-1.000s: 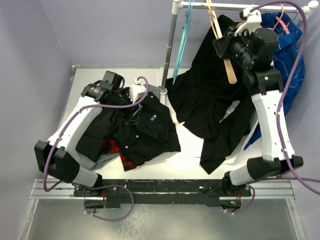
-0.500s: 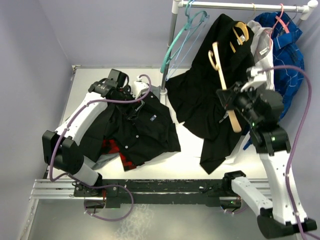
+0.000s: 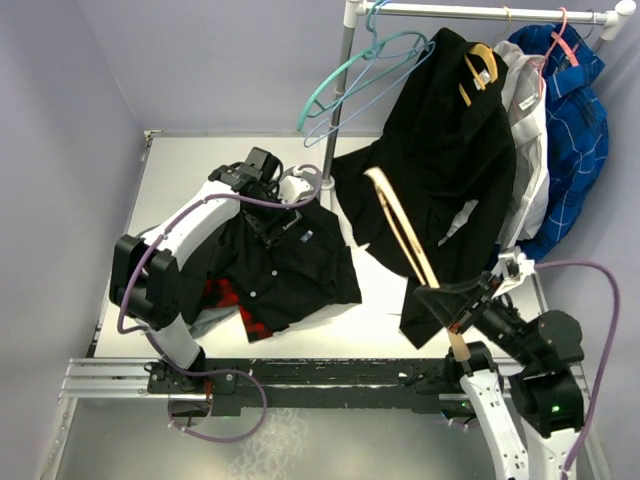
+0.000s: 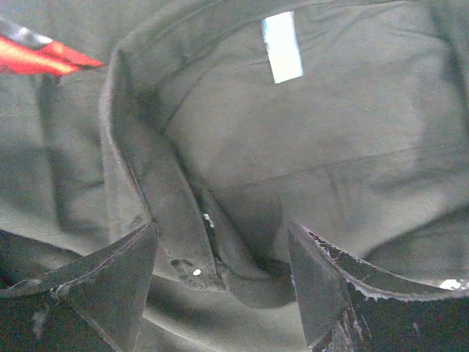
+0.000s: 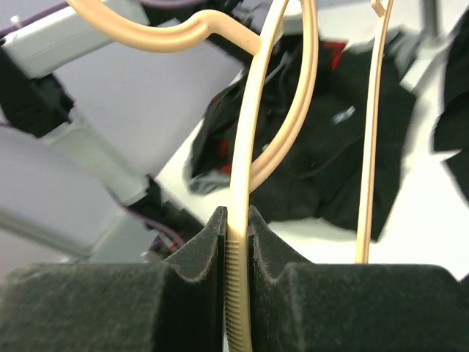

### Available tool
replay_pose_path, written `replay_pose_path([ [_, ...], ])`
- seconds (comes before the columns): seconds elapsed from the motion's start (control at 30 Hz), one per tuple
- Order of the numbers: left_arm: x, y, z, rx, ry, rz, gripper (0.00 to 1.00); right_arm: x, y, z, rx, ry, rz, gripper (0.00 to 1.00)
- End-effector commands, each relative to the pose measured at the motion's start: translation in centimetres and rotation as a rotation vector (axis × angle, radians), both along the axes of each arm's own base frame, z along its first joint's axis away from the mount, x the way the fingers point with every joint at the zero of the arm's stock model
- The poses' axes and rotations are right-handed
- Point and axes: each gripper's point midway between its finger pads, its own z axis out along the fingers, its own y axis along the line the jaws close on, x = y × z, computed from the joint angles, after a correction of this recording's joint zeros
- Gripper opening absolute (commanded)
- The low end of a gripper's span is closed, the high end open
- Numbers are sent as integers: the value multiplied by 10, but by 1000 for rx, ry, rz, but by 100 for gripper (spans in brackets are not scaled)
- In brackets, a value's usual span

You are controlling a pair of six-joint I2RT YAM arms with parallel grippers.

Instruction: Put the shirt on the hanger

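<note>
The black button-up shirt [image 3: 290, 270] lies crumpled on the table at left, with its pale neck label [image 4: 282, 48] showing. My left gripper [image 3: 283, 215] is open, its jaws straddling the shirt's collar [image 4: 157, 191] just above the cloth and holding nothing. My right gripper [image 3: 452, 318] is shut on one arm of the tan wooden hanger [image 3: 405, 240] and holds it in the air at the front right, with the hanger slanting up and left. In the right wrist view the hanger [image 5: 245, 183] sits clamped between the pads, with the shirt [image 5: 322, 161] beyond it.
A red-and-black plaid shirt [image 3: 225, 295] lies under the black shirt. The rail [image 3: 480, 12] at the back holds teal hangers [image 3: 350, 85], a long black garment [image 3: 440, 170] on its own tan hanger [image 3: 482, 62], a grey garment [image 3: 528, 130] and a blue shirt [image 3: 570, 130].
My right arm has come down from the rail to the front right, carrying the tan hanger. My left gripper has shifted slightly right over the collar. The teal hangers have swung left.
</note>
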Motion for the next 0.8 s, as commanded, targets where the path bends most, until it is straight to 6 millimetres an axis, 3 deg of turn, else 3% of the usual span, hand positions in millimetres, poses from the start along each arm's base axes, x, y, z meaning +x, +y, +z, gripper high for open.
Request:
replay_pose_path([
  [0.0, 37, 8, 14, 57, -125, 90, 75, -34, 25, 0, 207, 86, 202, 0],
  [0.17, 49, 14, 23, 80, -184, 131, 80, -39, 33, -6, 333, 134, 286, 0],
  [0.33, 42, 10, 23, 57, -165, 108, 78, -35, 40, -5, 442, 200, 364, 0],
  [0.4, 37, 8, 15, 50, -138, 93, 70, -33, 42, -7, 480, 234, 380, 0],
  [0.63, 27, -1, 6, 14, -67, 54, 25, -16, 47, -20, 495, 349, 392, 0],
  [0.77, 26, -3, 7, 9, -60, 52, 16, -5, 51, -28, 466, 393, 398, 0],
])
